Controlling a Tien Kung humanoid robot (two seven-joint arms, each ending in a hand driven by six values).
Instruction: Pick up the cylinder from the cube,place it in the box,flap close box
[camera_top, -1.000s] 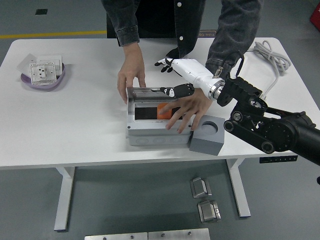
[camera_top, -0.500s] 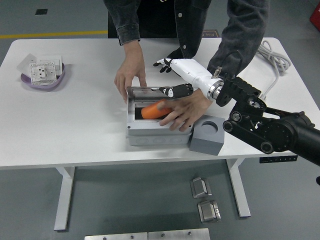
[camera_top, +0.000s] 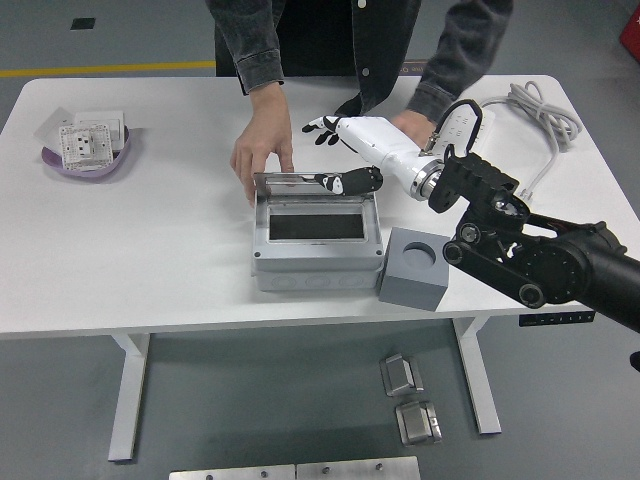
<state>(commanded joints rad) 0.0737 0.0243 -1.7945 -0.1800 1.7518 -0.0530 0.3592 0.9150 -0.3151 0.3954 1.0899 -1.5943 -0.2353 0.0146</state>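
Observation:
The grey box (camera_top: 316, 262) stands open at the table's middle, its inside dark, with no cylinder to be seen in it. Its lid flap (camera_top: 300, 181) stands up along the far edge. My right hand (camera_top: 335, 152), white with black fingers, hovers spread over the flap's right end, one fingertip (camera_top: 345, 183) at the flap's top edge, holding nothing. A person's hand (camera_top: 262, 150) rests on the flap's left end. The grey cube (camera_top: 415, 270), with an empty round hole on top, sits against the box's right side. The person's other hand (camera_top: 410, 124) is behind my forearm.
A purple bowl (camera_top: 88, 158) with white socket plates sits at the far left. A coiled white cable (camera_top: 522, 104) lies at the far right. The person stands close at the far edge. Metal parts lie on the floor below.
The person's hand that lay on the orange cylinder in the box has pulled back behind my forearm, and the cylinder is no longer visible. My right hand has barely moved.

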